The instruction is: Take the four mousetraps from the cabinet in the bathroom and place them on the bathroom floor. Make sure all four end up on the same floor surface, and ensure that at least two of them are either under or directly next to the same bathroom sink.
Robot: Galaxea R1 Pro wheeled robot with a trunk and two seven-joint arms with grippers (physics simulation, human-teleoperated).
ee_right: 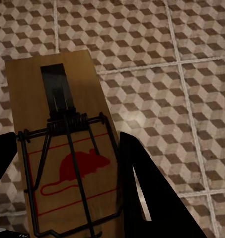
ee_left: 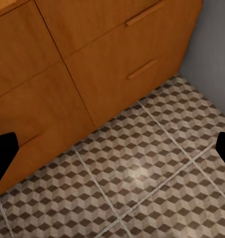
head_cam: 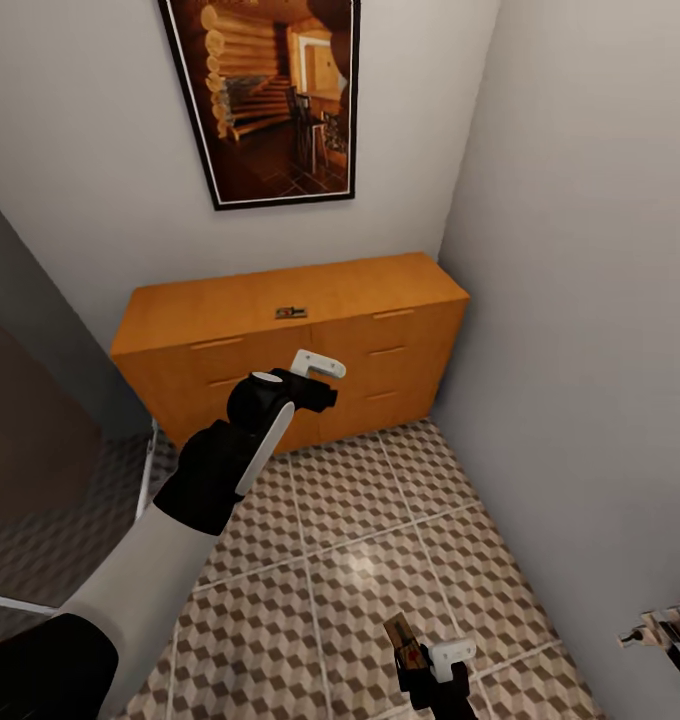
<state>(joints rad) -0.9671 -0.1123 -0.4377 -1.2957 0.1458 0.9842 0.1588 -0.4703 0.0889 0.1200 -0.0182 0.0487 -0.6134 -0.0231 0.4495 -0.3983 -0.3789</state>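
One mousetrap is clamped between the fingers of the right gripper, well above the tiled floor. Another mousetrap lies on the cabinet, beyond the wide-open left gripper.

Head high, facing cabinet; wrists well above floor.

You see even, soft light in all views. A pale glare spot sits on the bathroom floor tiles. Renders look slightly soft; the cabinet front is shaded darker than its top.
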